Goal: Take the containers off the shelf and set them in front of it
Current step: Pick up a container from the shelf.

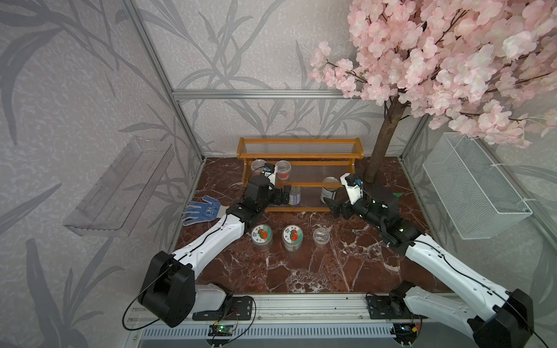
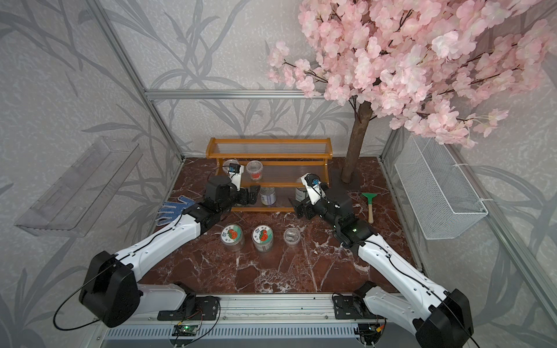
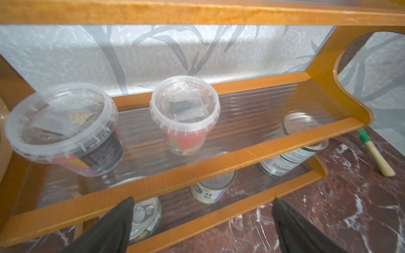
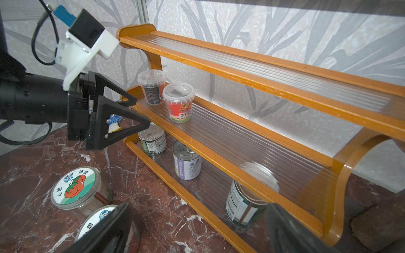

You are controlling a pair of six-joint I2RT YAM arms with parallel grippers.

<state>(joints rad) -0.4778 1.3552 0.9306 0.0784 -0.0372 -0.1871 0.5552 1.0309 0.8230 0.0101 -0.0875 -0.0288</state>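
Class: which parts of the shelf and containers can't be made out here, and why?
- Left can: hidden behind the left claw in both top views.
- Right can: lid distorted through the shelf panel, right wrist view.
- Black-label cup: partly behind the wrist camera, top view.

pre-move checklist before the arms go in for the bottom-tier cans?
1. Left gripper and right gripper open, empty: ok.
2. Left can upright on the shelf's bottom tier, right by the left gripper: ok.
3. Right can upright, ahead of the right gripper: ok.
4. Finger room under the middle-tier rail: cannot tell.
5. Bare table in front, beside the two jars and clear cup set there: ok.
6. Shelf emptied: not ok; middle can, black-label cup and red-label cup are on it too.
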